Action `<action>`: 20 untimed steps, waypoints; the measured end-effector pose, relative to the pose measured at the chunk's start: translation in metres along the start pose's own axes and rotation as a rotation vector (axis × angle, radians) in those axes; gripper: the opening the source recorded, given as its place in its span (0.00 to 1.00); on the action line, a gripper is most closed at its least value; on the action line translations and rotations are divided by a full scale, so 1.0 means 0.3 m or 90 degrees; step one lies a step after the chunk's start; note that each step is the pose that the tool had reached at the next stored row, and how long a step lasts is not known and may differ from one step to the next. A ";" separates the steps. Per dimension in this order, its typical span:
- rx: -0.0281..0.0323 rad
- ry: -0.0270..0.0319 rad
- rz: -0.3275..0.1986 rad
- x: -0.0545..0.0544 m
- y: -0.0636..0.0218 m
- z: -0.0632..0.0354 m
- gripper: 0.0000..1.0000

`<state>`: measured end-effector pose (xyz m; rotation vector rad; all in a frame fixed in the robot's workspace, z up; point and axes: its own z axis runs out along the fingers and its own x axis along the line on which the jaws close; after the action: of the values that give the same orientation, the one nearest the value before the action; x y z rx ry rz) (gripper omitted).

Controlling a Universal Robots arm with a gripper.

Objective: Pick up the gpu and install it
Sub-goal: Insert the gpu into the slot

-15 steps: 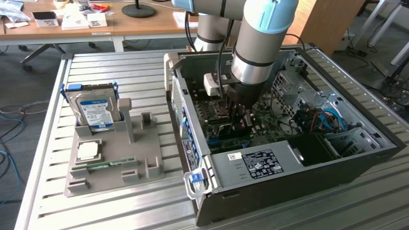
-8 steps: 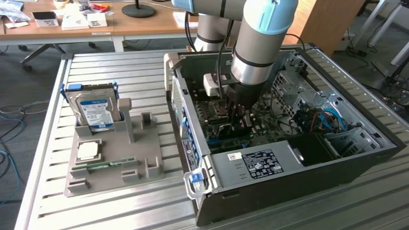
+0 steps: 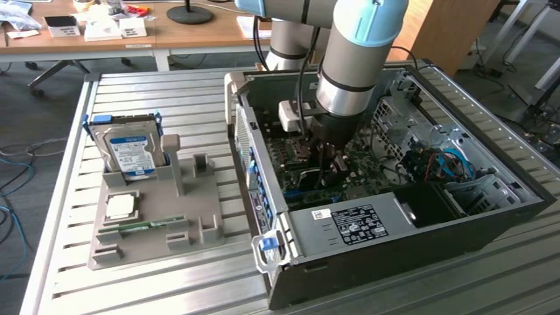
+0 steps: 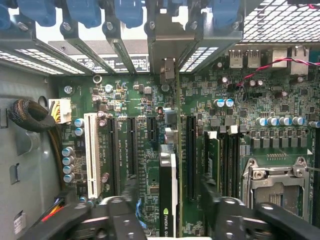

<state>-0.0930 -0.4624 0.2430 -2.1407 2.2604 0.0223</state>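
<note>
- Wrist view: our end effector (image 4: pixel 167 200) is open around the gpu (image 4: pixel 168 190), one finger (image 4: pixel 125 210) on each side of the card.
- The gpu stands edge-on, upright, on the motherboard (image 4: pixel 240 100), among its long black slots (image 4: pixel 191 155).
- To seat it well, we judge the card must stay square to its slot, bracket end toward the rear openings, pressed straight down.
- Gpu looks thin and dark, with a green logo label.
- Exterior view: our arm (image 3: pixel 355 59) reaches into the open case (image 3: pixel 490 216) on the table (image 3: pixel 175 275).

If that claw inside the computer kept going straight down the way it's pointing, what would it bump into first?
Probably the green motherboard: the gripper is open around the gpu, so the fingers would pass either side of the card and meet the board beside its slot. Depth is hard to judge.
</note>
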 end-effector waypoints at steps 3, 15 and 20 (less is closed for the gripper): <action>0.0000 0.0000 0.000 0.000 0.000 0.000 0.69; 0.0000 -0.0002 0.000 -0.001 0.000 -0.046 0.69; 0.0000 -0.0001 0.000 -0.002 -0.001 -0.081 0.69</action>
<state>-0.0930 -0.4624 0.2672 -2.1405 2.2603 0.0225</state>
